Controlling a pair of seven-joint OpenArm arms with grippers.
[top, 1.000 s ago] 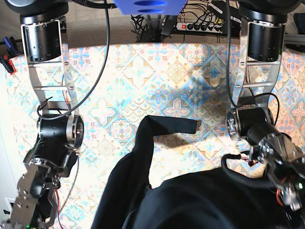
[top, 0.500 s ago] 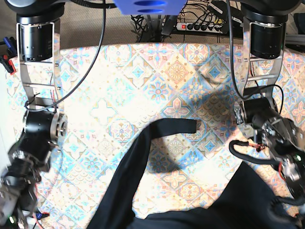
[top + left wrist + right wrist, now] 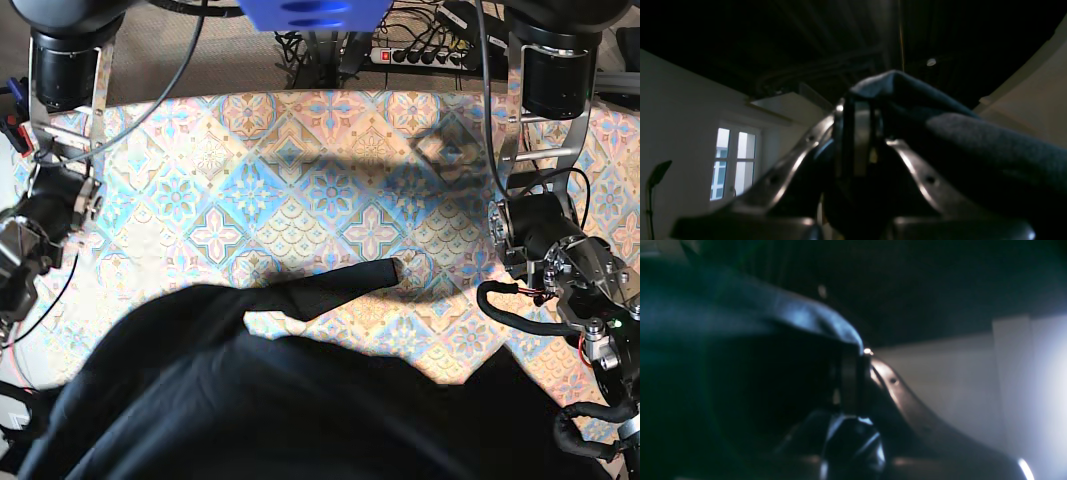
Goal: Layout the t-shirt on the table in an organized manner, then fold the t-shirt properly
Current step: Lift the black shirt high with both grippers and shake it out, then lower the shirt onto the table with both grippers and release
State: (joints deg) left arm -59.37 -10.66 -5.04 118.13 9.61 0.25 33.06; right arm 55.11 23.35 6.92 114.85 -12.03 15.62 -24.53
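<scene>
The black t-shirt (image 3: 300,400) hangs spread wide across the bottom of the base view, raised above the table (image 3: 300,170). One sleeve (image 3: 350,280) trails onto the patterned cloth near the middle. In the left wrist view my left gripper (image 3: 858,103) points up at the ceiling, shut on a fold of the dark t-shirt fabric (image 3: 973,143). The right wrist view shows my right gripper (image 3: 851,355) shut on t-shirt cloth (image 3: 740,316) that drapes off to the left. Neither gripper's fingertips show in the base view; the shirt and the frame edges hide them.
Both arms' links stand at the table's sides, one arm (image 3: 50,210) on the left and the other arm (image 3: 545,240) on the right. A power strip (image 3: 420,55) with cables lies past the far edge. A window (image 3: 735,163) shows behind the left gripper.
The two arms have drawn apart and spread the shirt, so it now stretches across the whole bottom of the base view. The sleeve has slid nearer and lies flatter.
</scene>
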